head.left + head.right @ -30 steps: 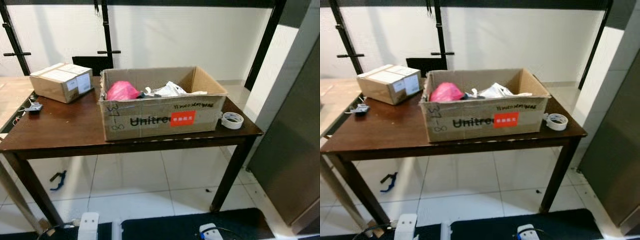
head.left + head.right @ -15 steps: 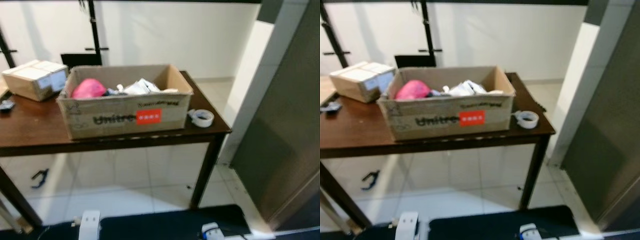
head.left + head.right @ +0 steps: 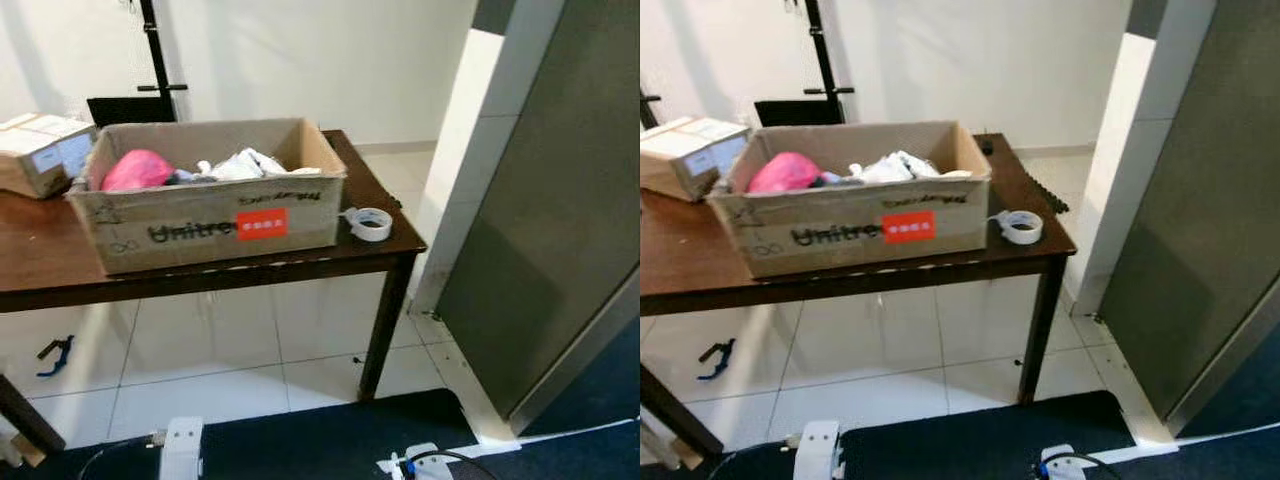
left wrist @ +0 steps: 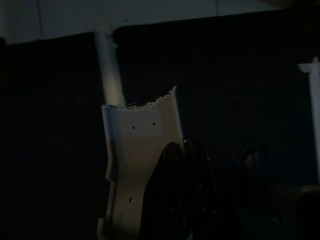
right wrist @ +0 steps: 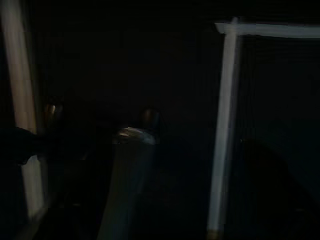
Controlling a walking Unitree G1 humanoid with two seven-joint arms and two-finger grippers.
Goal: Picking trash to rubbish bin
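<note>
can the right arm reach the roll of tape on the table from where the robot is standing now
Probably not yet. The roll of tape lies by the table's right corner, beside the cardboard box, nothing covering it, but the robot stands back across open floor, both arms hanging low.

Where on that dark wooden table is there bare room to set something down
Bare wood lies on the table left of the open cardboard box, in front of the small sealed box. A narrower bare strip runs behind the tape roll along the right edge. The open box itself is crowded with trash, including a pink bag.
</note>
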